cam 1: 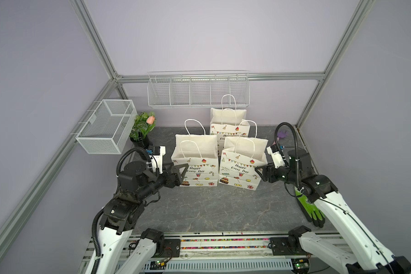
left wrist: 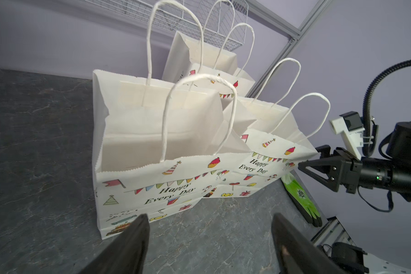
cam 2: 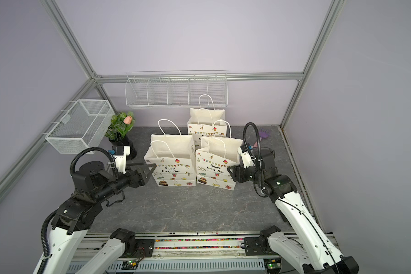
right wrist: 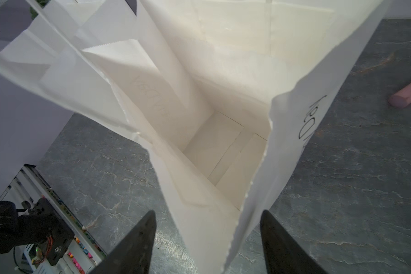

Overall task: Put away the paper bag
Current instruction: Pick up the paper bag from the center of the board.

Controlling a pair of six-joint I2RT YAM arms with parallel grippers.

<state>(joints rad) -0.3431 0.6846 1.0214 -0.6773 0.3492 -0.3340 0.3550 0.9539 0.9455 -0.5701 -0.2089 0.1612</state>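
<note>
Right gripper (right wrist: 207, 217) open astride paper bag (right wrist: 223, 71) rim; left gripper (left wrist: 210, 214) open, empty; glove (cam 1: 314, 212) half-hidden beneath arm (cam 1: 342, 208)

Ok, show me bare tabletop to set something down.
Widest bare tabletop: between the left front paper bag, right front paper bag and the near rail. A narrower strip: between potted plant and left front paper bag. Crowded: around the rear paper bag, and the right edge by the green glove.

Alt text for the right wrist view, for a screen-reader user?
The right gripper, jaws open, straddles the rim of an open white paper bag, its bare bottom visible inside. Grey marbled table surrounds it, with a pink rod lying nearby.
</note>
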